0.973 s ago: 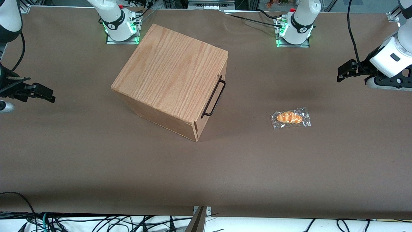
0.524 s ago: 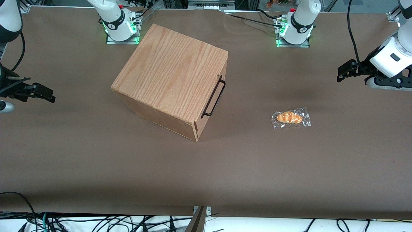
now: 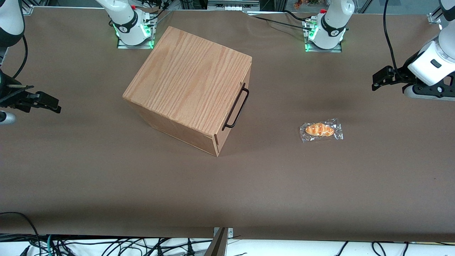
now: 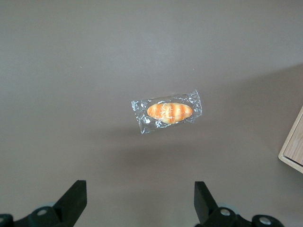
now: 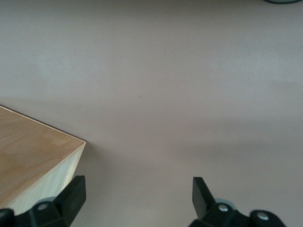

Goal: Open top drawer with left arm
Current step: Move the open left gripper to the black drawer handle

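1. Brown paper covers the surface (image 3: pixel 106 185) from end to end, with cables trailing along its edge nearest the front camera.
2. At the working arm's end, the left arm (image 3: pixel 432 64) hangs above the surface, and its gripper (image 3: pixel 382 79) is held up in the air, touching nothing.
3. From the wrist camera, the gripper (image 4: pixel 140 201) has its two black fingers (image 4: pixel 73 201) spread wide, with bare brown surface between them.
4. A wrapped bread roll (image 3: pixel 321 130) lies flat on the surface, the nearest thing to the gripper; it sits closer to the front camera than the gripper and apart from it.
5. In the wrist view the roll (image 4: pixel 168 111) shows orange with pale stripes inside a crinkled clear wrapper.
6. Well away from the gripper, toward the middle of the surface, stands the oak-grain cabinet (image 3: pixel 188 85), turned at an angle.
7. One corner of the cabinet (image 4: pixel 294 146) just shows in the wrist view.
8. The top drawer (image 3: pixel 236 106) is in the cabinet's face that looks toward the working arm's end; it is shut, its front flush with the box.
9. Its black bar handle (image 3: pixel 237 106) runs along that front, standing a little proud of the wood.
10. The roll lies on open surface between the drawer front and the gripper, touching neither.
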